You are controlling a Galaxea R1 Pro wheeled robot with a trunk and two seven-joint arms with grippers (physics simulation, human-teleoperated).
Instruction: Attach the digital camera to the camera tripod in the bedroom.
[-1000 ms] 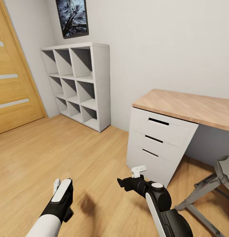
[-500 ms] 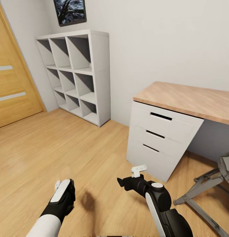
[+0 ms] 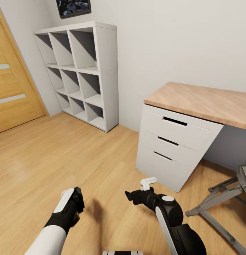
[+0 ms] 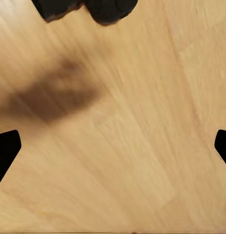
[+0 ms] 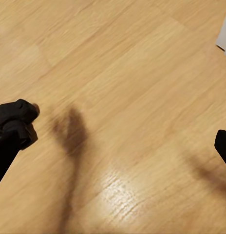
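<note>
Travelling through the bedroom with both black grippers, left (image 3: 77,200) and right (image 3: 130,196), spread empty and carried low beside the white wood-topped drawer desk (image 3: 179,141), presumably for transit; digital camera and tripod unlocated.

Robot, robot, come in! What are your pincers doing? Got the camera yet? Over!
Both pincers open, empty, over wood floor. No camera or tripod sighted. Desk and stool ahead right.

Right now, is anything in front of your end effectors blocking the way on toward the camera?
Both the left end effector and right end effector hang open over wood floor. Further ahead stand the desk, the cube shelf and a grey stool on the right. Whether they block the route, I cannot tell.
</note>
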